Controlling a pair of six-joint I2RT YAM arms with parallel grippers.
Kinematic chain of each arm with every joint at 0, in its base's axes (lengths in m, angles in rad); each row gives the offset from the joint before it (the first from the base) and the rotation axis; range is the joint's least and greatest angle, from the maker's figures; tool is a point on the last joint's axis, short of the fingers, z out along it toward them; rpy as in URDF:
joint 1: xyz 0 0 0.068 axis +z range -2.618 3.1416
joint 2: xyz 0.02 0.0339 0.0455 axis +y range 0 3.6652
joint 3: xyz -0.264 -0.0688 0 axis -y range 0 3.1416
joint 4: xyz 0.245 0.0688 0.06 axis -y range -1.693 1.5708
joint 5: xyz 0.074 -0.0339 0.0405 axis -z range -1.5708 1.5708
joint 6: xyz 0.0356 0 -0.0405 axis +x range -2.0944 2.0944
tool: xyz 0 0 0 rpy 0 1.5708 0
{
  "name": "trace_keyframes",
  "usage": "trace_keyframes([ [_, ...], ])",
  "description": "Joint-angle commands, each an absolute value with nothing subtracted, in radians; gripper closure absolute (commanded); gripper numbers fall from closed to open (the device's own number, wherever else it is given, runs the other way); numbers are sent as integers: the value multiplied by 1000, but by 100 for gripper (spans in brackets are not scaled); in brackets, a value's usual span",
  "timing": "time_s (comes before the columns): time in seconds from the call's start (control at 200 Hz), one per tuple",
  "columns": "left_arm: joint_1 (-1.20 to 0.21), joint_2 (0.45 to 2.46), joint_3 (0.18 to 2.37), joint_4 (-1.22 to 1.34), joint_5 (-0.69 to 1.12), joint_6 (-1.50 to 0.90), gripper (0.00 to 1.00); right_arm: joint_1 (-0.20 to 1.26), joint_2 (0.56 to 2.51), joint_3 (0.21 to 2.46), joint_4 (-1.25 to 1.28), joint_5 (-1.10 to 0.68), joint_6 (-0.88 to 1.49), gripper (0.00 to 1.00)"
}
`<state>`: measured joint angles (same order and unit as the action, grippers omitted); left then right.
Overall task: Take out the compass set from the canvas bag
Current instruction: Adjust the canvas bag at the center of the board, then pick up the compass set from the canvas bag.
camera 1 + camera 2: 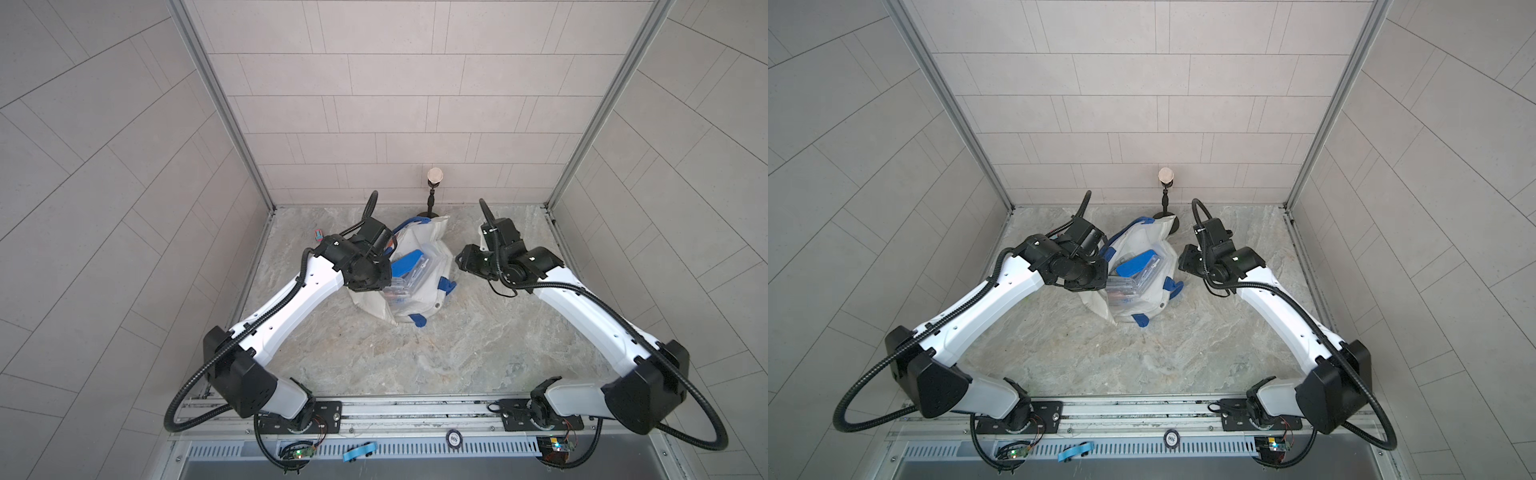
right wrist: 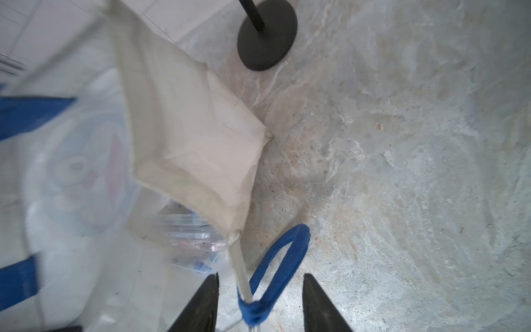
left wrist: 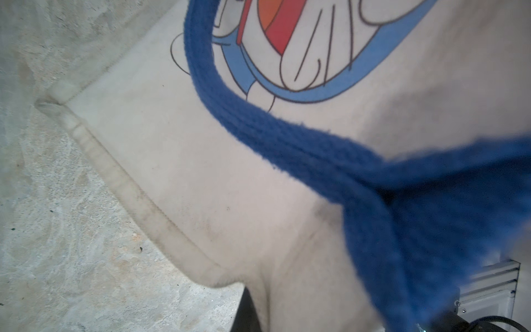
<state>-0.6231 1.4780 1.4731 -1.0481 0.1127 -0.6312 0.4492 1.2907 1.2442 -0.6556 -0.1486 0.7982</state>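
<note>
Top views both: canvas bag [image 1: 424,236] slumped open near the back of the stone table [image 1: 415,357], mouth upward. Inside it, compass set [image 1: 401,287] as a heap of clear flat packs, all below the rim; same packs blurred in the right wrist view [image 2: 192,232].

Left gripper [image 1: 381,257] against the bag's left rim, closed tight. One black fingertip in sight at the bottom of the left wrist view, at the bag's cloth rim, pinching the cloth. Close before that lens: blue strap [image 3: 287,135] draped across the bag's printed side.

Right gripper [image 2: 260,276] just beside the bag's right edge, parted and gripping nothing. Black fingers [image 2: 201,304] apart, with the bag's corner seam and a second blue loop [image 2: 290,250] lying between them.

Behind the bag, black stand [image 1: 432,199] on a round base. Small red-and-teal toy [image 1: 318,237] at far left, well apart from the bag.
</note>
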Motion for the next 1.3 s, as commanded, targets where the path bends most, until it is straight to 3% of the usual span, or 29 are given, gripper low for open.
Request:
trace_keyframes([
  [0.0,-623,1488,1486,-1060,143,-641,100,542,1251,1303,-729,-60,729,52],
  [0.22,-623,1462,1476,-1042,133,-661,100,700,1441,1355,-667,-152,806,62],
  [0.3,-623,1455,1471,-1040,134,-667,100,713,1560,1393,-670,-191,842,70],
  [0.395,-623,1447,1460,-1036,130,-679,100,718,1647,1363,-573,-221,893,72],
  [0.79,-625,1376,1354,-958,141,-719,100,726,1795,1280,-325,-298,1029,55],
  [1.296,-632,1337,1269,-883,166,-800,100,736,1779,1142,-276,-358,1174,48],
])
